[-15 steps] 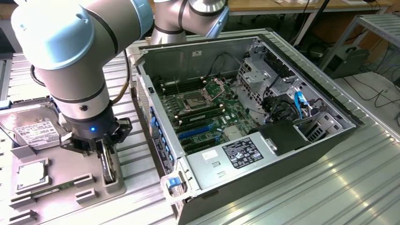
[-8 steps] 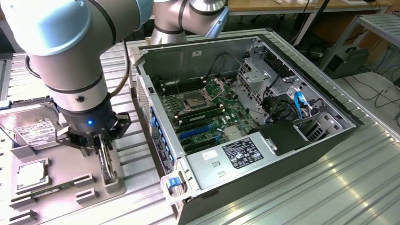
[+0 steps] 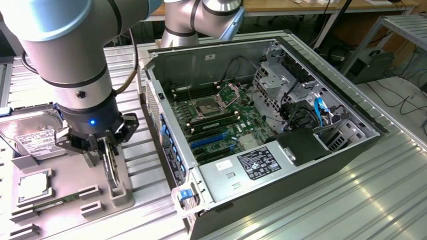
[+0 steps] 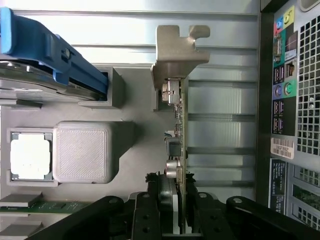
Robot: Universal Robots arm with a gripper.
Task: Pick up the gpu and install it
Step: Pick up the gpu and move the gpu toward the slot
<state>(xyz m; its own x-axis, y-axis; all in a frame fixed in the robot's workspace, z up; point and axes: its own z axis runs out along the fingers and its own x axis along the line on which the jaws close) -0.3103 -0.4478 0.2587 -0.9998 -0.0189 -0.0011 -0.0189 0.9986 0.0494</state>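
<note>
Ribbed metal tabletop [image 3: 373, 200] carries a grey parts tray [image 3: 70, 177]. The gpu [image 3: 115, 172] stands edge-on at the tray's edge. My gripper [image 3: 107, 147] is opening away from both its faces. It looks light, stiff and fragile, so I'd clamp bare board, off the components.

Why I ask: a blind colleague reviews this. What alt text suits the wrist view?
The gripper opens around the gpu, seen edge-on with its silvery bracket farthest away, beside a grey parts tray holding a square chip; the computer case is alongside.
</note>
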